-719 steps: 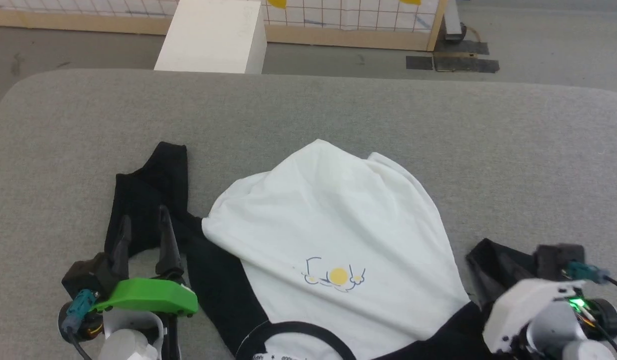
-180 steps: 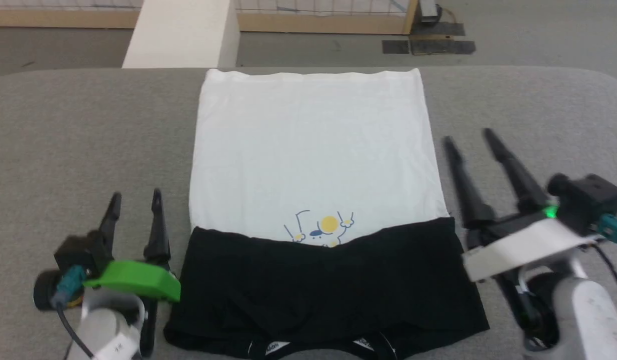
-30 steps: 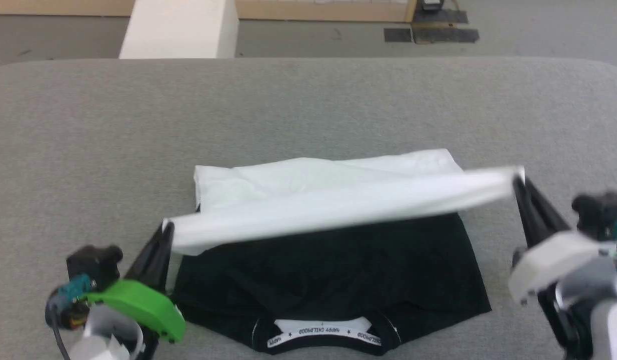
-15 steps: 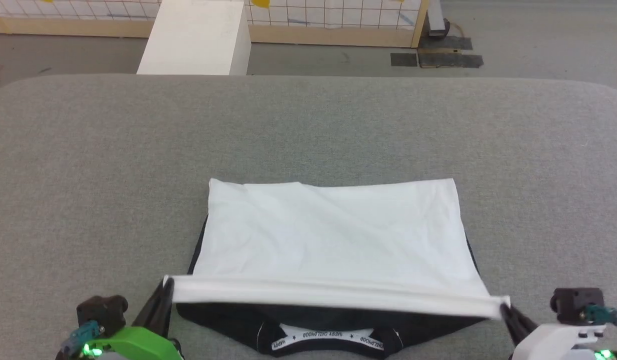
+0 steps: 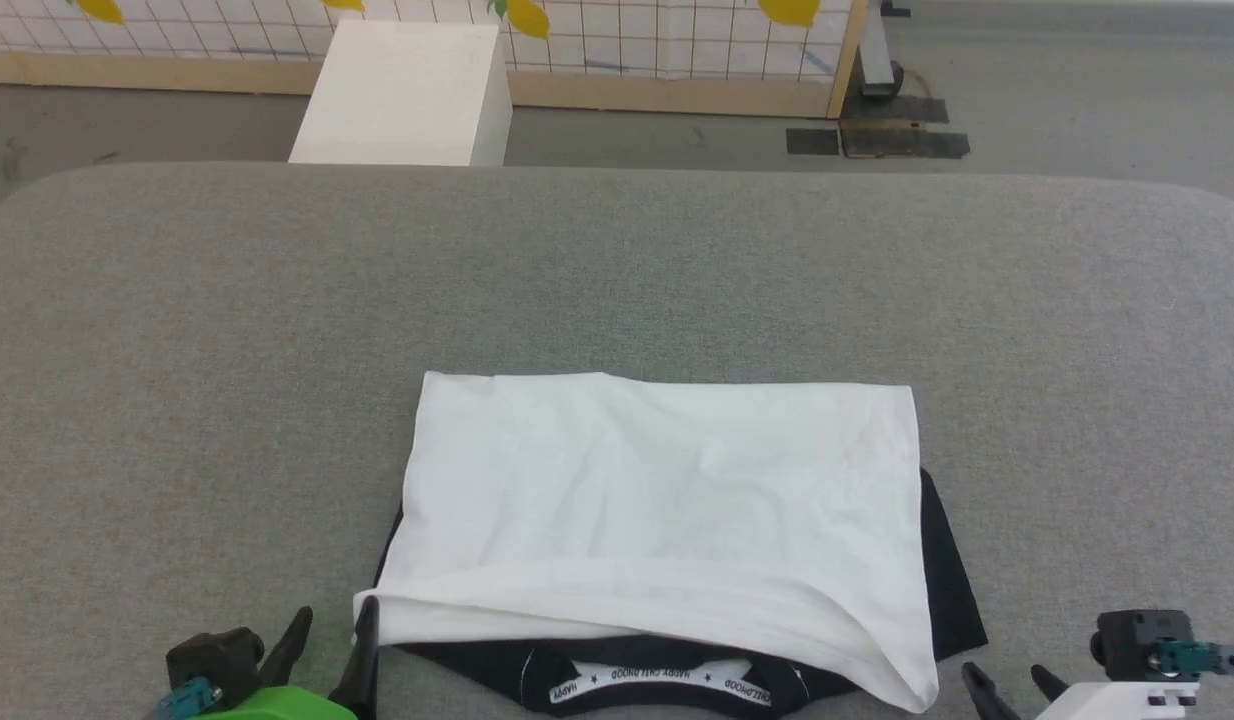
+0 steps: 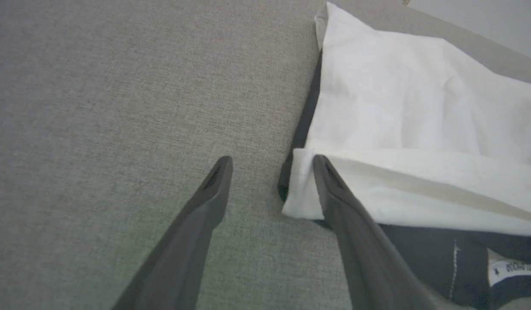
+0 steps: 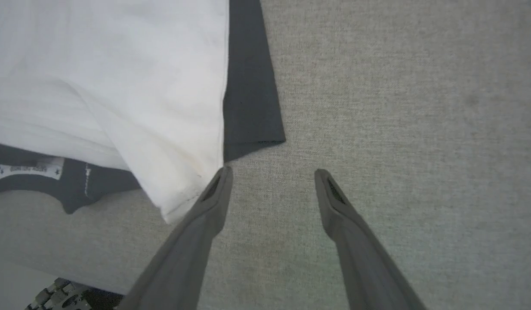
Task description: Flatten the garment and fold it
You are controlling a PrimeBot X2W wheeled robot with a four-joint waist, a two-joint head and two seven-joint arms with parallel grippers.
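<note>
As both sets of jaws stand spread with no cloth between them, I judge the step in hand to be letting go of a fold: the white body lies doubled toward the collar.

From the head view, the garment [image 5: 667, 500] sits on the grey desk [image 5: 617, 280], ahead of both sets of jaws and between them. Its white layer covers black sleeve cloth [image 5: 952, 590], and the collar tape [image 5: 662, 690] peeks out at the near edge. The left jaws rise at the white layer's near-left corner, and the right jaws sit just outside its near-right corner. That near edge is rumpled and runs askew, dipping past the collar on the right. A white box [image 5: 402, 95] and a gridded fence [image 5: 677, 40] stand far beyond the desk.

The left wrist view settles what the head view leaves too small to read. One of the left fingers [image 6: 334, 193] lies against the white corner [image 6: 300, 189], with bare desk between the jaws.

The right wrist view shows the other side. The right fingers [image 7: 214, 193] are just clear of the white corner [image 7: 183, 189], and the black sleeve corner [image 7: 252, 107] lies just ahead of the jaws.

The next move, I think, calls for lifting both jaws clear without dragging those corners. After that the near edge needs smoothing before any crosswise fold.
</note>
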